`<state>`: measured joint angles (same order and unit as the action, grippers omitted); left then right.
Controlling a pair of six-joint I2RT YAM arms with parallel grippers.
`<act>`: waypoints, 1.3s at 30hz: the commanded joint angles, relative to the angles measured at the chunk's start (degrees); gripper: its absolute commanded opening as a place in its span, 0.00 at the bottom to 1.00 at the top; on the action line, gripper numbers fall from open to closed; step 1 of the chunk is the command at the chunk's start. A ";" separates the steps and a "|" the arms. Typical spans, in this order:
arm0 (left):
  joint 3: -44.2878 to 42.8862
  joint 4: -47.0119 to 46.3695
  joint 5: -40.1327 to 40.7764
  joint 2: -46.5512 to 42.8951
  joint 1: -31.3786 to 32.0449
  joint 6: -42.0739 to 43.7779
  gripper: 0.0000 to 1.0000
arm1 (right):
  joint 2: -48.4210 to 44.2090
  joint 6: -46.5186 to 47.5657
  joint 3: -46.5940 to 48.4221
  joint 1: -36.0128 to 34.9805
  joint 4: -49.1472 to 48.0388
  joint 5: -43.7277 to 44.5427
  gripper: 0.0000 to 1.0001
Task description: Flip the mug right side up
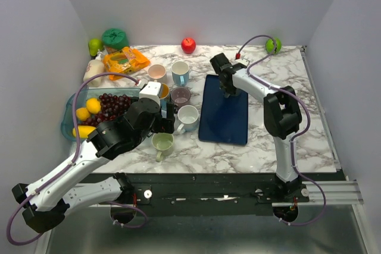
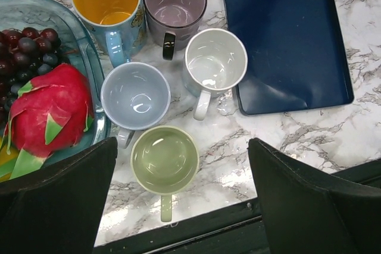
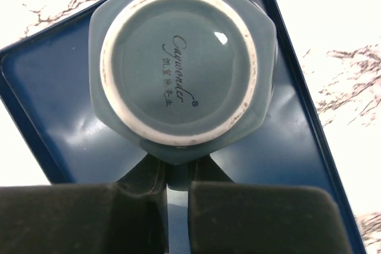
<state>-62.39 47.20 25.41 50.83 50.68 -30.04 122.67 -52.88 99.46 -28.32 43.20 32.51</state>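
A grey-blue mug point(image 3: 178, 57) stands upside down on the dark blue tray point(image 3: 47, 87), its white-ringed base with printed lettering facing the right wrist camera. My right gripper point(image 3: 178, 188) is shut on the mug's handle point(image 3: 177, 173), which sits pinched between the two black fingers. From above, this gripper point(image 1: 228, 89) covers the mug at the tray's point(image 1: 225, 120) far end. My left gripper point(image 2: 181, 168) hangs wide open above a pale green mug point(image 2: 164, 159) near the table's front edge, touching nothing.
Upright cups cluster left of the tray: white point(image 1: 188, 115), purple point(image 1: 180, 95), pale green point(image 1: 162, 141), light blue point(image 1: 180, 71), peach point(image 1: 157, 72). A teal bowl point(image 1: 67, 124) holds grapes and fruit. A red apple point(image 1: 188, 44) and green apple point(image 1: 273, 44) sit at the back.
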 commanded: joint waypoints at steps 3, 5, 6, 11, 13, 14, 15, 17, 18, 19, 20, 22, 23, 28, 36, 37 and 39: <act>0.16 -2.02 -1.77 -0.64 -0.49 0.69 0.99 | -4.98 6.38 -2.33 0.01 -5.14 0.27 0.01; -0.01 -2.90 -2.20 -0.21 -0.58 0.77 0.99 | -7.70 8.84 -4.18 -0.07 -8.20 -0.69 0.01; -0.36 -3.08 -2.38 -0.03 -0.58 0.69 0.99 | -10.67 9.55 -5.40 -0.16 -9.35 -1.22 0.01; -1.77 -5.79 -4.22 0.94 -0.75 0.77 0.99 | -22.72 15.26 -13.93 -0.25 -18.84 -9.46 0.01; -2.21 -7.11 -5.10 1.20 -0.84 0.77 0.99 | -28.42 17.53 -15.52 -0.16 -21.48 -13.42 0.01; -2.47 -8.78 -5.71 1.12 -0.93 0.77 0.99 | -30.37 18.16 -16.57 -0.25 -23.41 -17.53 0.01; -2.73 -9.92 -6.94 1.12 -0.93 1.04 0.99 | -32.13 18.78 -17.19 -0.25 -24.56 -19.66 0.01; -3.09 -13.16 -8.09 1.20 -0.93 1.04 0.99 | -37.40 19.57 -18.50 -0.25 -27.19 -25.01 0.01; -3.35 -14.49 -9.57 1.20 -0.93 1.04 0.99 | -39.07 19.75 -18.77 -0.25 -28.16 -26.96 0.01; -3.53 -15.81 -10.20 1.38 -0.93 1.21 0.99 | -40.83 20.01 -19.04 -0.25 -28.95 -28.63 0.01; -3.61 -18.69 -10.90 1.38 -0.93 1.21 0.99 | -43.72 20.01 -19.30 -0.25 -30.35 -31.78 0.01; -4.23 -21.70 -13.96 1.73 -1.02 1.56 0.99 | -46.98 20.01 -19.83 -0.25 -32.03 -35.40 0.01; -4.40 -24.93 -15.29 1.73 -1.02 1.74 0.99 | -49.87 19.84 -20.01 -0.25 -33.78 -38.11 0.01; -5.02 -34.44 -23.28 1.73 -1.10 0.78 0.99 | -56.74 19.66 -19.31 -0.25 -37.31 -44.81 0.01; -8.53 -52.55 -37.78 7.00 -1.19 -3.26 0.99 | -63.96 17.91 -18.34 -0.25 -42.58 -57.38 0.01; -8.97 -53.95 -39.11 8.83 -1.19 -3.79 0.99 | -64.74 16.86 -18.42 -0.25 -42.67 -58.26 0.01; -10.20 -58.00 -42.26 10.69 -1.19 -4.93 0.99 | -65.36 15.36 -19.30 -0.25 -47.14 -61.51 0.01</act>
<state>-69.56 1.06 -6.52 57.76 49.71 -32.21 59.77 -35.11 79.20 -28.40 8.27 -19.84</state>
